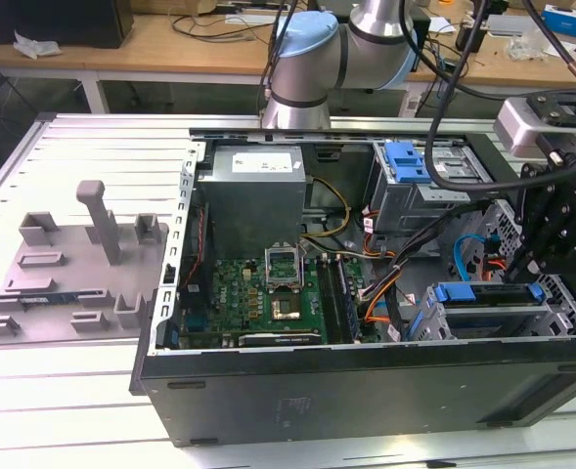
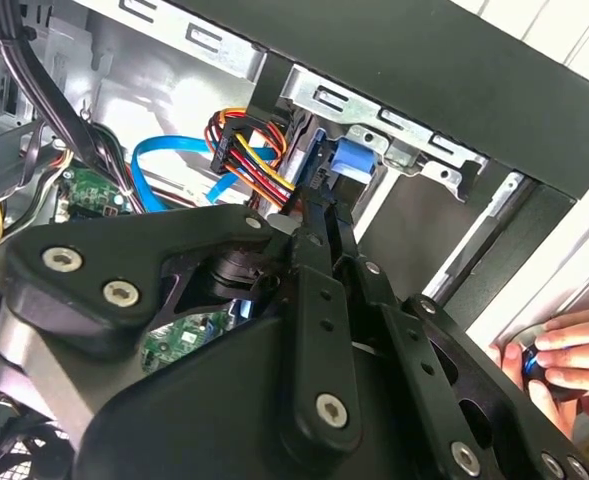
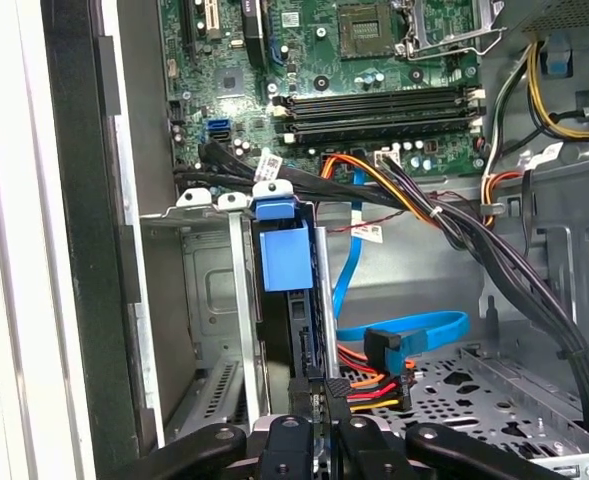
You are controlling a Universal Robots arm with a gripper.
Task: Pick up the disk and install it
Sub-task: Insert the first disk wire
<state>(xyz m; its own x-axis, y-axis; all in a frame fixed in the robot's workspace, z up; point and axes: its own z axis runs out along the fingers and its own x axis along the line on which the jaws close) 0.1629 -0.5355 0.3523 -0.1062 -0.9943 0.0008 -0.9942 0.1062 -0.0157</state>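
Note:
The disk (image 3: 284, 258) stands on edge in the metal drive cage (image 3: 209, 300) at the case's front corner, its blue plastic frame and blue tab facing the motherboard. In the first wrist view my gripper (image 3: 319, 386) has its black fingers pressed together on the disk's thin dark edge. From the second wrist view, the gripper (image 2: 326, 215) reaches into the same bay, with the disk's blue frame (image 2: 354, 160) just beyond the tips. In the exterior view the gripper (image 1: 547, 244) hangs over the disk (image 1: 483, 293) at the exterior view's right.
Bundled cables (image 3: 444, 215), a blue data cable (image 3: 414, 335) and a power plug (image 3: 374, 385) crowd the disk's side. The motherboard (image 1: 268, 288), power supply (image 1: 253, 191) and another blue-topped bay (image 1: 410, 161) lie inside the case. A person's hand (image 2: 564, 360) rests outside the case wall.

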